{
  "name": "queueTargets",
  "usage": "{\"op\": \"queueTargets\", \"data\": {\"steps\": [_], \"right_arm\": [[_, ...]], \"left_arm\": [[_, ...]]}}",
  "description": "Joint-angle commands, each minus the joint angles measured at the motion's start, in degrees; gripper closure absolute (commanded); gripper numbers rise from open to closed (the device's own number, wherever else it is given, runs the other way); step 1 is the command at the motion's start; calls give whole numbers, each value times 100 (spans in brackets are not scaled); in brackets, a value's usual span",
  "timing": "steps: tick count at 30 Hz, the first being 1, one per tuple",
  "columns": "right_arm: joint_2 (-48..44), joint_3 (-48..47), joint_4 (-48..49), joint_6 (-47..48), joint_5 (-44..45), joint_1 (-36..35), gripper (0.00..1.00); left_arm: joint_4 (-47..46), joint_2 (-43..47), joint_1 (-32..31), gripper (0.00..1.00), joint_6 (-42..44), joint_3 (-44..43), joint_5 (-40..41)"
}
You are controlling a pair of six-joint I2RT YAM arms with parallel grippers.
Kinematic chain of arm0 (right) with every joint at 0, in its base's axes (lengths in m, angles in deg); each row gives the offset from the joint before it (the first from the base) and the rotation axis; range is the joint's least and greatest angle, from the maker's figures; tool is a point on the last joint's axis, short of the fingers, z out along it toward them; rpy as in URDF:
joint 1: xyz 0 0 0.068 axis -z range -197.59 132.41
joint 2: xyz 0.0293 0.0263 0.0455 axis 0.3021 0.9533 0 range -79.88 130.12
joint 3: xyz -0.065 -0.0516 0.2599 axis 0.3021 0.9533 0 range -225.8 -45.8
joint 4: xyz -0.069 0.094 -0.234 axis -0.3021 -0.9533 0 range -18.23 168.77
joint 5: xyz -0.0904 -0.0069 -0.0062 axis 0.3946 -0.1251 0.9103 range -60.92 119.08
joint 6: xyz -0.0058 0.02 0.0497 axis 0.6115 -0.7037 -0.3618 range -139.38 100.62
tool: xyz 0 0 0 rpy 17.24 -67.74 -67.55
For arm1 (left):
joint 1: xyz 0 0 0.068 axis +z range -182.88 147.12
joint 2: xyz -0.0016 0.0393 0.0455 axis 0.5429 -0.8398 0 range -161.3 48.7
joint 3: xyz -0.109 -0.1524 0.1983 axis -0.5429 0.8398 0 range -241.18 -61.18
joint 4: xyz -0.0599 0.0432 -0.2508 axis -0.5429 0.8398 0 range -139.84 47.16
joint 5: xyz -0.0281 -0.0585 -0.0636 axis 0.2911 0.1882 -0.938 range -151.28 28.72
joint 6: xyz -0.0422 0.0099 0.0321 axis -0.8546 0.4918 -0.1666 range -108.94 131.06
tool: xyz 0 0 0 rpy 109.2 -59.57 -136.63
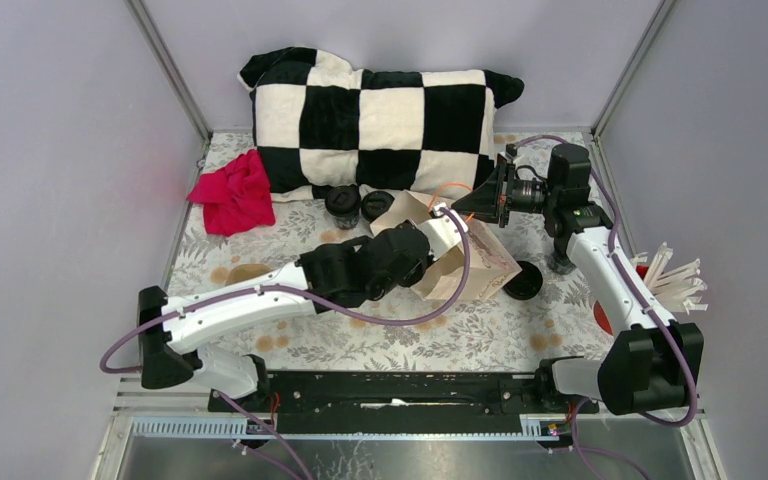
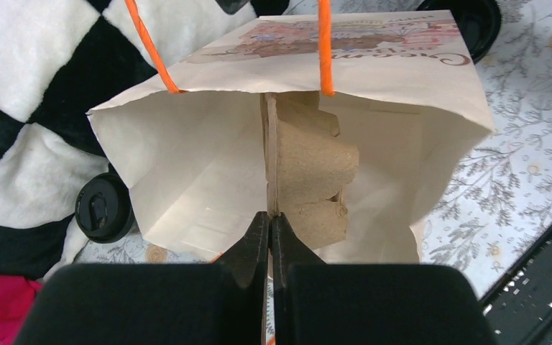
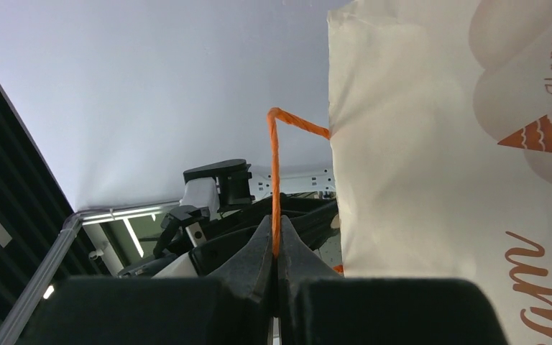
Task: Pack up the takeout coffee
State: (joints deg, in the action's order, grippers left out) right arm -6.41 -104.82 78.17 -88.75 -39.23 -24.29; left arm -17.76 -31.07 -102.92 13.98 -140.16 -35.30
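Two black lidded cups of takeout coffee [image 1: 343, 204] [image 1: 377, 205] stand in front of the pillow. One of them [image 2: 104, 208] shows left of the bag in the left wrist view. A white paper bag [image 1: 480, 262] stands upright at mid-table, mouth up. My left gripper [image 2: 269, 217] is shut on the thin edge of the brown pulp cup carrier [image 2: 313, 169], which sits inside the bag [image 2: 187, 158]. My right gripper [image 3: 274, 241] is shut on the bag's orange handle [image 3: 274, 180], holding it up beside the bag wall [image 3: 438, 144]. From above, that gripper [image 1: 457, 208] is at the bag's top edge.
A black-and-white checkered pillow [image 1: 380, 115] fills the back. A red cloth [image 1: 233, 192] lies at the back left. A round black disc-like thing [image 1: 523, 280] sits right of the bag. A red cup of white straws [image 1: 665, 278] stands at the right edge.
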Motion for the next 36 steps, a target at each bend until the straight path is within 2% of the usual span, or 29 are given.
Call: {"op": "queueTargets", "data": {"steps": [1, 9, 15, 16, 17, 19, 20, 21, 25, 28, 31, 36], "right_arm": [[-26, -204, 380, -165, -187, 26, 100], [-30, -230, 374, -177, -209, 55, 100], [-29, -216, 393, -177, -182, 60, 100], [-42, -210, 406, -180, -176, 63, 100], [-43, -206, 415, -179, -174, 63, 100], [-33, -206, 429, -182, -174, 64, 100], [-31, -210, 429, -175, -173, 65, 100], [-30, -214, 429, -169, -169, 64, 100], [-22, -190, 438, -160, -178, 63, 100], [-5, -201, 440, -149, -235, 63, 100], [37, -206, 423, -82, -325, 63, 100], [66, -189, 396, 20, -360, 63, 100]], "left_arm": [[-819, -70, 17, 100, 150, 147, 564], [-1095, -355, 43, 100, 135, 206, 593], [-755, -690, 43, 99, -39, -98, 637], [-661, -742, 42, 93, -91, -193, 587], [-530, -797, 41, 83, -151, -313, 527], [5, -854, 46, 56, -420, -650, 468], [276, -842, 56, 38, -567, -839, 424], [613, -815, 78, 33, -727, -1078, 287], [1665, -562, 154, 23, -1394, -1754, -120], [2274, -405, 447, 15, -1933, -2148, -656], [2833, -352, 1321, 2, -2926, -2365, -1209], [3418, -632, 2906, 1, -3787, -2106, -1970]]}}
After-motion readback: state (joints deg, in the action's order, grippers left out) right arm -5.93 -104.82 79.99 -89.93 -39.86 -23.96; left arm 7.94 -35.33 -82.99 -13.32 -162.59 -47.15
